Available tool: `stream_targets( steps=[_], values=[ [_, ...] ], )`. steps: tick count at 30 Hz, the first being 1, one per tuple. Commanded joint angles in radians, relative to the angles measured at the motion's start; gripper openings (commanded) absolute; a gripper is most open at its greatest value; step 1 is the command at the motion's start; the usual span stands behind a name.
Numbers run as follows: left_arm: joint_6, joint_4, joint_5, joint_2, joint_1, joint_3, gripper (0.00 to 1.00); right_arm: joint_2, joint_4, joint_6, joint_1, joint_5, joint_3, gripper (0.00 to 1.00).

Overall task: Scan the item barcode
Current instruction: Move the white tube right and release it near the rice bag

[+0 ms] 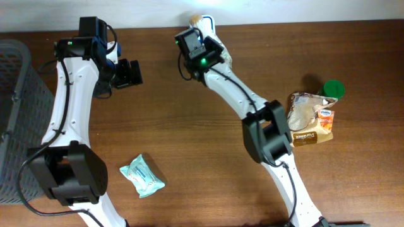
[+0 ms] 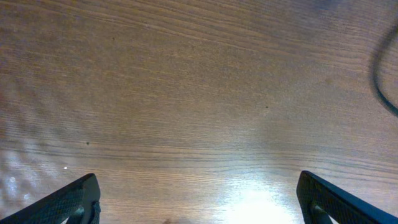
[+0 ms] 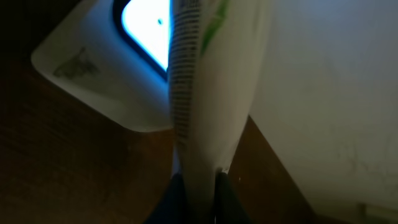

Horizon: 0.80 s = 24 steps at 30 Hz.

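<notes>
My right gripper (image 3: 198, 186) is shut on a thin white packet (image 3: 211, 93) with a strip of fine print down its edge. The packet stands upright right in front of a white scanner (image 3: 106, 87) with a glowing blue window (image 3: 146, 31). From overhead, the right gripper (image 1: 202, 33) is at the table's back edge, and its wrist hides most of the packet. My left gripper (image 1: 129, 72) hovers open over bare wood at the back left. In its own view the fingers (image 2: 74, 202) stand wide apart with nothing between them.
A grey mesh basket (image 1: 12, 94) stands at the left edge. A teal packet (image 1: 142, 175) lies front centre-left. At the right lie a brown pouch (image 1: 309, 118) and a green-capped container (image 1: 332, 89). A white wall runs behind the table.
</notes>
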Motion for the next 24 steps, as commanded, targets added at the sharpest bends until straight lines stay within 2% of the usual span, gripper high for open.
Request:
stream_targets(
  steps=[1,4,5,7,9,12,16,18,19,20,21,22,23,24],
  values=[
    [0.003,-0.001,-0.007,0.004,0.003,0.000,0.99,-0.383,-0.201,0.369,-0.014,-0.215,0.026,0.04],
    [0.003,0.000,-0.007,0.004,0.003,0.000,0.99,-0.583,-0.440,0.632,-0.052,-0.445,0.026,0.04],
    [0.003,0.000,-0.007,0.004,0.003,0.000,0.99,-0.663,-0.573,0.729,-0.099,-0.565,0.026,0.04],
    [0.003,-0.001,-0.007,0.004,0.003,0.000,0.99,-0.732,-0.853,0.842,-0.250,-0.751,0.026,0.04],
    [0.003,0.000,-0.007,0.004,0.003,0.000,0.99,-0.713,-0.987,0.857,-0.349,-0.753,-0.018,0.04],
    [0.003,-0.001,-0.007,0.004,0.003,0.000,0.99,-0.697,-0.922,0.856,-0.430,-0.753,-0.280,0.04],
    [0.003,0.000,-0.007,0.004,0.003,0.000,0.99,-0.697,-0.479,0.841,-0.444,-0.752,-0.792,0.04],
    [0.003,-0.001,-0.007,0.004,0.003,0.000,0.99,-0.697,-0.336,0.814,-0.444,-0.741,-0.926,0.04],
    [0.003,-0.001,-0.007,0.004,0.003,0.000,0.99,-0.697,-0.333,0.815,-0.452,-0.712,-0.950,0.05],
    [0.003,0.000,-0.007,0.004,0.003,0.000,0.99,-0.697,-0.354,0.815,-0.465,-0.707,-0.952,0.20],
    [0.003,0.000,-0.007,0.004,0.003,0.000,0.99,-0.697,-0.379,0.815,-0.481,-0.707,-0.951,0.23],
    [0.003,0.000,-0.007,0.004,0.003,0.000,0.99,-0.697,-0.401,0.815,-0.496,-0.711,-0.945,0.30],
    [0.003,0.000,-0.007,0.004,0.003,0.000,0.99,-0.700,-0.466,0.814,-0.520,-0.739,-0.908,0.41],
    [0.003,0.000,-0.007,0.004,0.003,0.000,0.99,-0.704,-0.526,0.779,-0.530,-0.779,-0.854,0.46]
  ],
)
